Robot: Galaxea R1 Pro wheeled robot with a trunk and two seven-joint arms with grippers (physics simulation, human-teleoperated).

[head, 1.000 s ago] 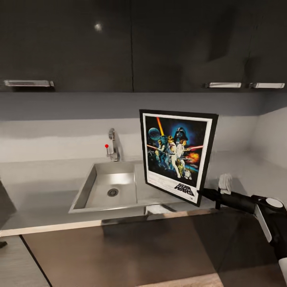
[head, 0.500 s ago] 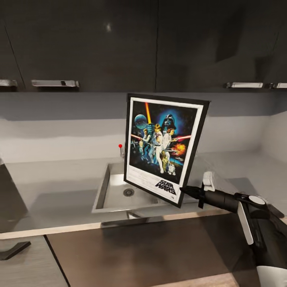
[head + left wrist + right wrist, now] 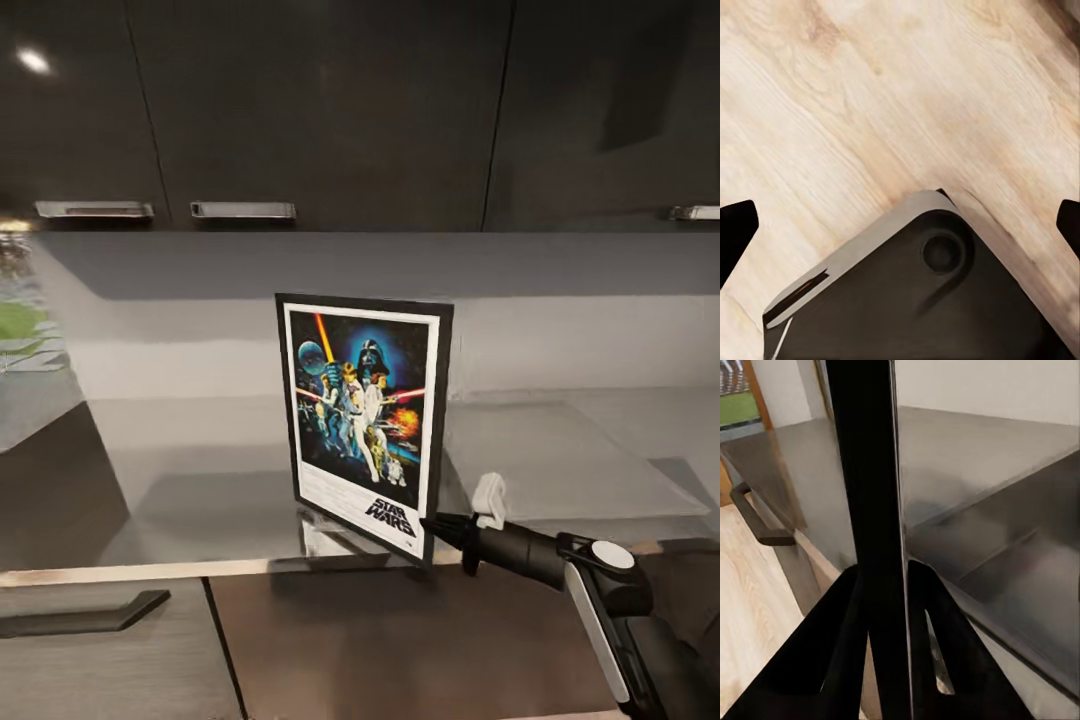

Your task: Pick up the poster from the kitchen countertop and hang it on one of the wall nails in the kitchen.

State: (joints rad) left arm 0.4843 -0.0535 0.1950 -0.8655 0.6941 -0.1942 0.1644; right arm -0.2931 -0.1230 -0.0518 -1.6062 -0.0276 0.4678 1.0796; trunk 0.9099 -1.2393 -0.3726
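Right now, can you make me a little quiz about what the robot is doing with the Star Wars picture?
1. True or false: the poster is lying flat on the kitchen countertop.
2. Which hand holds the poster? A) left hand B) right hand C) both
3. Fill in: the hand pinches the poster at its lower ______ corner, as the head view shows it.

Key:
1. False. It stands upright, held above the counter's front edge.
2. B. The right hand grips its thin black frame; the left hand hangs open over the wooden floor.
3. Right.
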